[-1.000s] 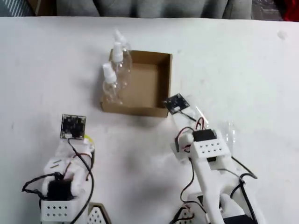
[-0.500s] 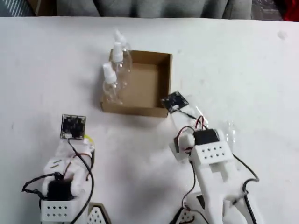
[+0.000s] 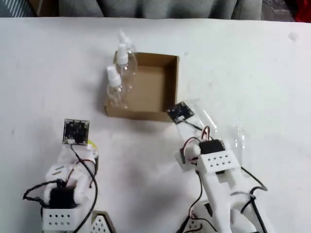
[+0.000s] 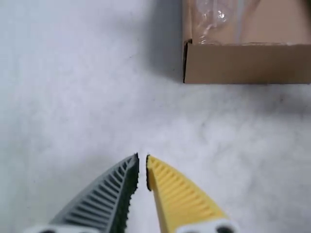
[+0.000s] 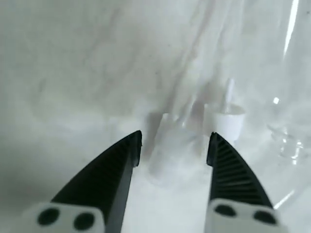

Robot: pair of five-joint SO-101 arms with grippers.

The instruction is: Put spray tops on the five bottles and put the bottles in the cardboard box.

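Your left pincer (image 4: 142, 171) sits low over the table (image 3: 252, 58) with its grey and yellow fingers brought together, only a hairline gap between the tips, and it has hold of nothing. Ahead of it, well apart, stands the near left corner of the cardboard box (image 3: 150, 90), and over the near wall you can see part of a clear bottle standing inside.

From the high view, three capped bottles (image 3: 115, 87) stand upright in a row along the box's left wall, each already wearing a white spray top. The nearest one is inside the box; for the farthest one you cannot tell whether it is inside or just beyond the far wall.

Your right pincer (image 5: 172, 145) is spread wide, its two black fingers well apart and gripping nothing. A white spray top (image 5: 167, 145) lies on the table between the fingertips, and whether either finger touches it cannot be told. Just beside it stands a second spray top (image 5: 224, 119) with its tube pointing up. An uncapped clear bottle (image 5: 289, 87) lies near that, its open neck towards the pincer. The right arm (image 3: 216, 162) sits near the box's near right corner
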